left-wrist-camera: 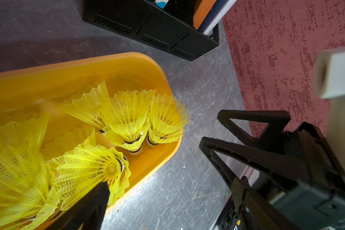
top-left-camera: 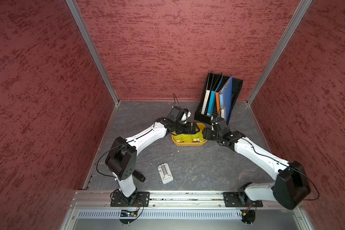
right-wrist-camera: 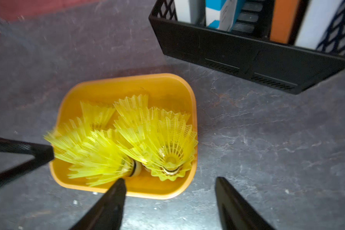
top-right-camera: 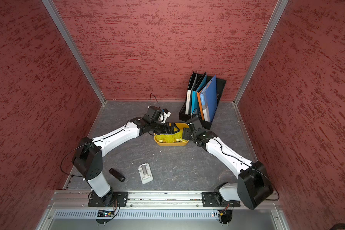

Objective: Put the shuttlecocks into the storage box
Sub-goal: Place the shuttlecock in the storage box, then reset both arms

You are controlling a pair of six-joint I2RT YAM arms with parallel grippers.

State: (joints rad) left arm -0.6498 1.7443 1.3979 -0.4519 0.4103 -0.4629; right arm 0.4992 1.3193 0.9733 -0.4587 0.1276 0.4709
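The storage box [right-wrist-camera: 127, 79] stands on the table [right-wrist-camera: 267, 139], just in front of the black file rack [right-wrist-camera: 237, 55]. The shuttlecocks [right-wrist-camera: 167, 139] lie packed inside it, mostly with skirts up and tips toward the near wall. One of them, beside the near wall, is blurred. In both top views no shuttlecock is seen outside the box, though the areas under the arms are hidden.

The right claw [right-wrist-camera: 170, 179] is set wide over the near wall of the box, with nothing between its fingers. The left claw [top-left-camera: 194, 129] is held above the other end of the box, also wide, and no object is seen in it.

The step in hand is judged to be the deposit into the box, and the task appears complete or nearly so. For the next move, both claws should be lifted clear without catching the raised skirts. The table should then be checked for leftovers. The grey fixture [top-left-camera: 165, 173] and the black device [top-left-camera: 138, 176] near the front are to be left alone.
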